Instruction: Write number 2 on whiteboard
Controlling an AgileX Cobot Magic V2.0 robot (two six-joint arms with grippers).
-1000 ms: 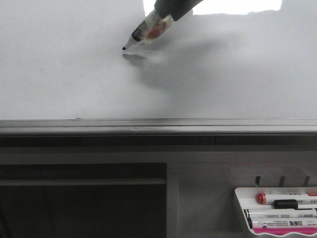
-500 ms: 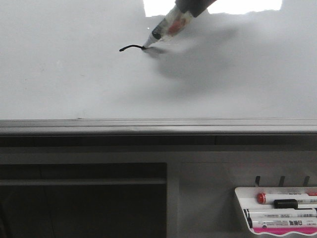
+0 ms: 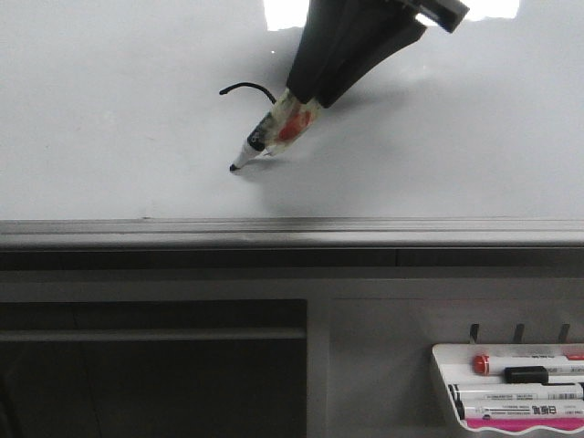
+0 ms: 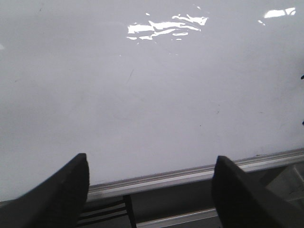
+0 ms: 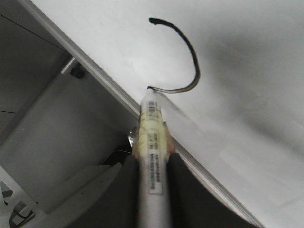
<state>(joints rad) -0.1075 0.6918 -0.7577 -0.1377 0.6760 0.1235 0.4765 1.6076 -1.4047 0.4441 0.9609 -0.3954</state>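
Note:
The whiteboard fills the upper front view above its grey lower rail. My right gripper is shut on a marker whose black tip touches the board low and left of the gripper. The number 2 shows as a thin black curved stroke, partly hidden behind the gripper. In the right wrist view the stroke hooks round and runs back to the marker held in my right gripper. My left gripper is open and empty, facing blank whiteboard.
A small white tray with several markers hangs at the lower right below the rail. A dark recess lies under the rail at the lower left.
The marker tip has moved right along the curved top, then down and left across the board, lengthening the black stroke. The right gripper has dropped lower into the front view.

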